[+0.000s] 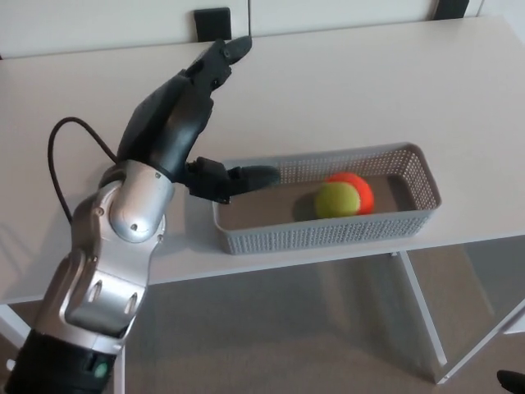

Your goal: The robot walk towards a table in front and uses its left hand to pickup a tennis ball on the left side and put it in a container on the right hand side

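A yellow-green and orange tennis ball point(344, 197) lies inside the grey mesh basket point(328, 234) on the right part of the white table point(344, 90). My left hand point(193, 123) hovers at the basket's left end, raised above the table. Its fingers are spread apart and hold nothing: the upper fingers point(225, 57) point toward the table's far edge, and the thumb point(246, 179) reaches over the basket's left rim. The ball rests well clear of the hand, toward the basket's right half. Only a fingertip of my right hand shows, at the bottom right corner.
A black cable point(61, 164) loops off my left forearm over the table's left side. A small black object point(212, 23) stands at the table's far edge. The table's near edge runs just below the basket, with grey floor point(312, 328) and white table legs point(422, 312) beneath.
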Controlling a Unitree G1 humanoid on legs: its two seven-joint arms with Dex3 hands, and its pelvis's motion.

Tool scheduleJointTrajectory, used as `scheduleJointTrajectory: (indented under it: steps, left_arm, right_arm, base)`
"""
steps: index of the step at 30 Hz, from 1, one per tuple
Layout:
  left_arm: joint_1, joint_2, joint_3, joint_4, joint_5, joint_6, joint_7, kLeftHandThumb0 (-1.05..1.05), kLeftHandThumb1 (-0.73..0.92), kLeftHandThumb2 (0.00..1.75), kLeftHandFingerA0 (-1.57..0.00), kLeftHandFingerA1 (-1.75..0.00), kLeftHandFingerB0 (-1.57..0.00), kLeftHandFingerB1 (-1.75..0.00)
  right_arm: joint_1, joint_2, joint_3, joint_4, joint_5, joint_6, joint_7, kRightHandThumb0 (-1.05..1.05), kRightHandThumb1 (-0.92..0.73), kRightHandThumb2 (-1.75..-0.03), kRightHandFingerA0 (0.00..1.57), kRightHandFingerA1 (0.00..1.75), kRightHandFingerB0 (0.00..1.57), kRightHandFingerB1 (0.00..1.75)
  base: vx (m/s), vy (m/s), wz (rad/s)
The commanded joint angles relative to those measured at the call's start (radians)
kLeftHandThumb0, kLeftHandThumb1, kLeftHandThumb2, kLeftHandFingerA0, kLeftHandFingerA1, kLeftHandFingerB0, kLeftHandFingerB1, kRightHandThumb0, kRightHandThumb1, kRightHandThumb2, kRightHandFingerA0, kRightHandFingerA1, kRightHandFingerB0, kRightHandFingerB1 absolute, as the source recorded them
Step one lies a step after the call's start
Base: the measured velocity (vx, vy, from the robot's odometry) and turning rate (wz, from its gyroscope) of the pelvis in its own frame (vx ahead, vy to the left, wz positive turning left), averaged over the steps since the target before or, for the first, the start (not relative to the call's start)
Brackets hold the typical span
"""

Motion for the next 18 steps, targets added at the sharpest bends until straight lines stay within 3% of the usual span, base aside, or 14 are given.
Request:
scheduleJointTrajectory:
  steps: [1,2,5,6,7,8,10,14,15,16,18]
  left_arm:
    - [0.145,0.017,0.033,-0.161,-0.129,-0.026,-0.085,-0.89,0.38,0.73,-0.13,-0.51,-0.14,-0.40]
    - [0.198,0.020,0.045,-0.227,-0.177,-0.024,-0.116,-0.88,0.45,0.56,-0.22,-0.50,-0.20,-0.35]
    - [0.393,0.033,0.101,-0.458,-0.388,0.011,-0.240,-0.81,0.42,0.54,-0.27,-0.49,-0.25,-0.34]
    - [0.439,0.042,0.117,-0.503,-0.439,0.016,-0.269,-0.77,0.40,0.53,-0.29,-0.49,-0.26,-0.33]
    - [0.480,0.051,0.133,-0.539,-0.482,0.018,-0.294,-0.77,0.40,0.53,-0.29,-0.49,-0.26,-0.33]
    - [0.545,0.072,0.159,-0.590,-0.554,0.021,-0.337,-0.68,0.27,0.62,-0.28,-0.50,-0.28,-0.39]
    - [0.725,0.141,0.254,-0.722,-0.769,0.047,-0.464,-0.58,0.24,0.56,-0.34,-0.49,-0.34,-0.38]
    - [0.855,0.196,0.330,-0.784,-0.883,0.012,-0.547,-0.51,0.26,0.49,-0.39,-0.45,-0.40,-0.37]
    - [0.926,0.231,0.396,-0.753,-0.956,-0.014,-0.652,-0.34,0.23,0.48,-0.40,-0.48,-0.44,-0.40]
    - [1.015,0.275,0.479,-0.714,-1.044,-0.045,-0.784,-0.34,0.23,0.48,-0.40,-0.48,-0.44,-0.40]
    - [1.084,0.323,0.535,-0.611,-0.983,-0.137,-0.898,-0.41,0.22,0.51,-0.40,-0.48,-0.40,-0.41]
  right_arm:
    - [0.012,0.000,0.004,-0.015,-0.006,0.010,-0.017,-0.33,-0.49,-0.65,0.50,0.48,0.36,0.43]
    - [0.017,-0.002,0.004,-0.014,-0.006,0.007,-0.016,-0.33,-0.50,-0.66,0.49,0.48,0.36,0.43]
    - [0.026,-0.012,0.001,-0.002,-0.005,0.000,-0.009,-0.32,-0.49,-0.65,0.49,0.48,0.36,0.43]
    - [0.025,-0.015,0.002,0.003,-0.005,-0.001,-0.006,-0.25,-0.57,-0.56,0.53,0.42,0.39,0.37]
    - [0.024,-0.017,0.004,0.008,-0.006,-0.002,-0.002,-0.25,-0.57,-0.56,0.53,0.42,0.39,0.37]
    - [0.028,-0.019,0.007,0.006,-0.011,0.000,-0.003,-0.32,-0.50,-0.65,0.50,0.48,0.36,0.43]
    - [0.027,-0.021,0.011,0.016,-0.015,-0.002,0.000,-0.31,-0.49,-0.65,0.52,0.48,0.36,0.42]
    - [0.018,-0.025,0.014,0.036,-0.018,-0.002,0.000,-0.32,-0.50,-0.65,0.50,0.47,0.37,0.42]
    - [0.014,-0.026,0.018,0.054,-0.029,-0.015,-0.012,-0.32,-0.48,-0.65,0.56,0.49,0.39,0.43]
    - [0.009,-0.028,0.023,0.075,-0.043,-0.032,-0.028,-0.32,-0.48,-0.65,0.56,0.49,0.39,0.43]
    - [0.014,-0.022,0.018,0.080,-0.028,-0.035,-0.018,-0.32,-0.48,-0.65,0.54,0.50,0.38,0.44]
  base:
    - [0.00,0.000,0.00]
    - [0.00,0.000,0.00]
    - [0.00,0.000,0.00]
    - [0.00,0.000,0.00]
    - [0.00,0.000,0.00]
    - [0.00,0.000,0.00]
    - [0.00,0.000,0.00]
    - [0.00,0.000,0.00]
    - [0.00,0.000,0.00]
    - [0.00,0.000,0.00]
    - [0.00,0.000,0.00]
